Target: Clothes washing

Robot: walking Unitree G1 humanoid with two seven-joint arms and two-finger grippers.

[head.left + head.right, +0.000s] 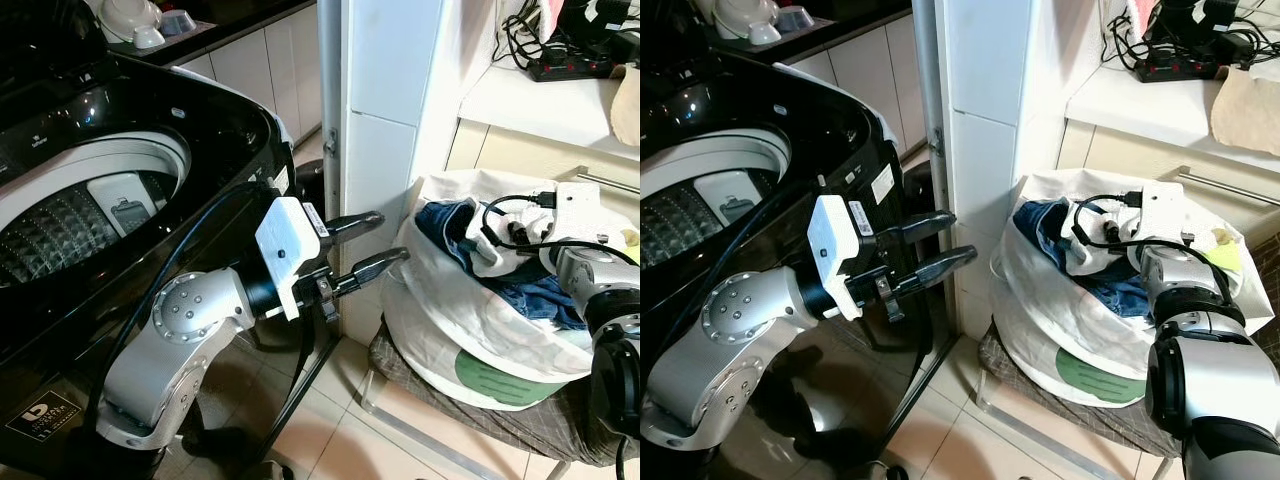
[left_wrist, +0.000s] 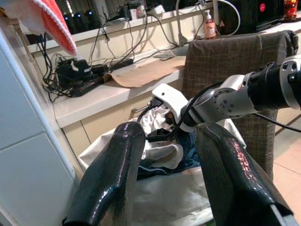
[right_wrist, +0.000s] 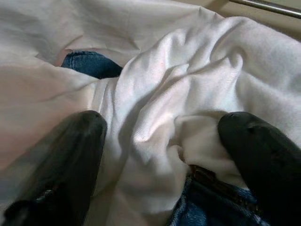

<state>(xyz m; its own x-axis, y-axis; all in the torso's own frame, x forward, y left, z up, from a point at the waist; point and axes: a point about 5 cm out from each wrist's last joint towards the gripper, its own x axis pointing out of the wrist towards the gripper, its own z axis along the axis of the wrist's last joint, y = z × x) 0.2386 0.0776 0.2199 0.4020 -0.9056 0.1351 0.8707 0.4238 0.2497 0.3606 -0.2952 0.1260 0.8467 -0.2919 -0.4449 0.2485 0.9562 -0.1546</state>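
Note:
A black top-loading washing machine (image 1: pixel 215 120) stands on my left with its lid up and the steel drum (image 1: pixel 70 225) showing. On my right, a white laundry bag (image 1: pixel 470 335) sits on a chair and holds blue jeans (image 1: pixel 530 290) and a white garment (image 3: pixel 188 84). My right gripper (image 3: pixel 164 141) is down in the bag, open, its fingers (image 3: pixel 70 155) pressed into the white garment with a fold of cloth between them. My left gripper (image 1: pixel 388 237) hovers open and empty between the washer and the bag, pointing at the bag.
A white tiled pillar (image 1: pixel 380 100) stands between washer and bag. The chair has a brown checked cushion (image 1: pixel 450 400) and a metal frame. Behind it, a counter (image 1: pixel 540 100) carries a power strip and tangled cables. Bowls (image 1: pixel 135 20) sit behind the washer.

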